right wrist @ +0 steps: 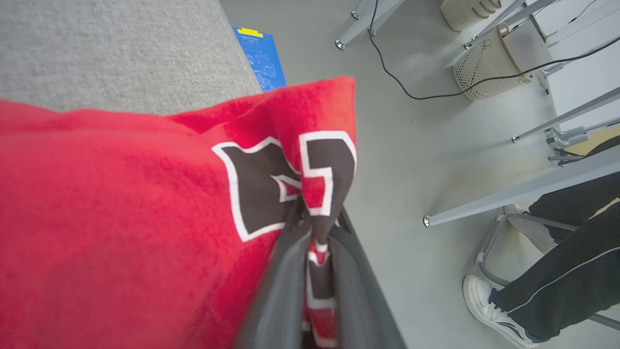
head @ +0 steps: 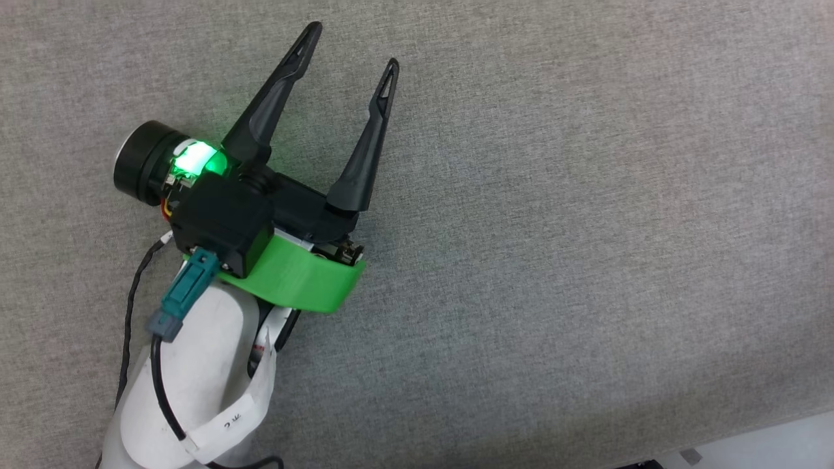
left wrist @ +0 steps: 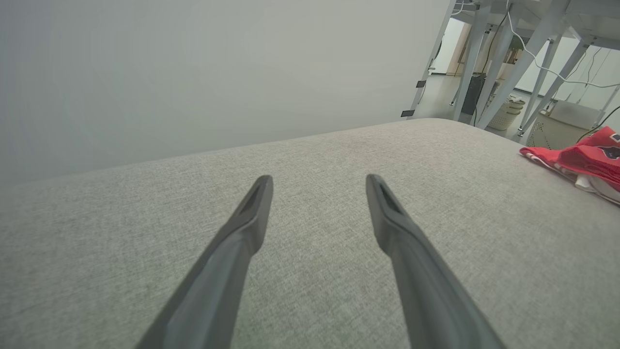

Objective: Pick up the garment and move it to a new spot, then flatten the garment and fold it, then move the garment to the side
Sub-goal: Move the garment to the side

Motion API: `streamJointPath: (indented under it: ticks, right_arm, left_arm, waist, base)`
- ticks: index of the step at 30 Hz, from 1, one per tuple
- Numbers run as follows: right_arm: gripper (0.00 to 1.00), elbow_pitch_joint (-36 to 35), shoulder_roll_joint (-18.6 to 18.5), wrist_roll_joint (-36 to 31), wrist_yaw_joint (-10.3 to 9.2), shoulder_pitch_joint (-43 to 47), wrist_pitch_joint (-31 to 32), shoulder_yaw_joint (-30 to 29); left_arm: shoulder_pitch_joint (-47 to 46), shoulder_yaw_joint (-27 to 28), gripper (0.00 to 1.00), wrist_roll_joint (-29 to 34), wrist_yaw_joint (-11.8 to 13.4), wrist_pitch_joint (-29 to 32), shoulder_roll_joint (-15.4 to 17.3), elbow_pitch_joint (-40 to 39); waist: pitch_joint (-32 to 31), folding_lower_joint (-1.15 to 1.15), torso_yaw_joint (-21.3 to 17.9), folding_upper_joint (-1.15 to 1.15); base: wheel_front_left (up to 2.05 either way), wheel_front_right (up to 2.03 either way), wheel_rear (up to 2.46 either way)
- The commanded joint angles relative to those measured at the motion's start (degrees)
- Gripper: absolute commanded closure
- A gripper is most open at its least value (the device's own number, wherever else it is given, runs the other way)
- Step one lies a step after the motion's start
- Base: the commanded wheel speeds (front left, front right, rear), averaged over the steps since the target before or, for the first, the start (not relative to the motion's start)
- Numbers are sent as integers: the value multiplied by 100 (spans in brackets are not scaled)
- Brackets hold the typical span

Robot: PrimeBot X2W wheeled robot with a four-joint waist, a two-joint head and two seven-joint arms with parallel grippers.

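On the left, the left gripper (head: pixel 354 45) is hanging over the grey cloth surface (head: pixel 586 195), its fingers standing wide apart and holding nothing. Further right, the garment (left wrist: pixel 581 157) is lying bunched on that surface, well apart from the left gripper. The right gripper (right wrist: pixel 317 220) is pinching a fold of the garment's black, white-edged lettering, its fingers closed on the fabric. Right of that, a pale perforated basket (right wrist: pixel 487 68) is standing on the floor beside table legs. Its opening is facing away, so whether it is holding anything cannot be told. At far right a person's white shoe (right wrist: pixel 491 303) is resting on the floor.
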Motion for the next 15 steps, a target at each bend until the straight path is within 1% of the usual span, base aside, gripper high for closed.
streamJointPath:
  ticks: [1,2,6,10,12,15]
  right_arm:
    - [60,56,52,-176,-5,-142,-144,-119]
    - [0,112,100,-332,-5,-178,-241,-207]
    - [0,312,261,-751,-5,-256,-572,-523]
    - [0,433,343,-1032,-5,-198,-924,-821]
    - [0,479,407,-1057,-5,-154,-1144,-937]
    - [0,544,467,-1025,-5,26,-1505,-939]
  left_arm:
    - [-102,2,0,41,-31,8,37,-6]
    - [-100,0,0,38,-28,2,45,4]
    - [-47,-7,0,11,-8,-38,56,88]
    - [38,-40,0,-48,13,-108,20,239]
    - [111,-44,0,-81,35,-173,2,344]
    - [266,-38,0,-145,89,-271,-40,519]
  waist:
    - [48,-1,51,0]
    - [28,-1,38,0]
    - [-131,-1,-7,0]
    - [-388,-1,0,0]
    - [-575,-1,15,0]
    - [-893,-1,62,0]
  base:
    - [0,0,0]
    - [0,0,0]
    - [0,0,0]
    - [0,0,0]
    - [0,0,0]
    - [0,0,0]
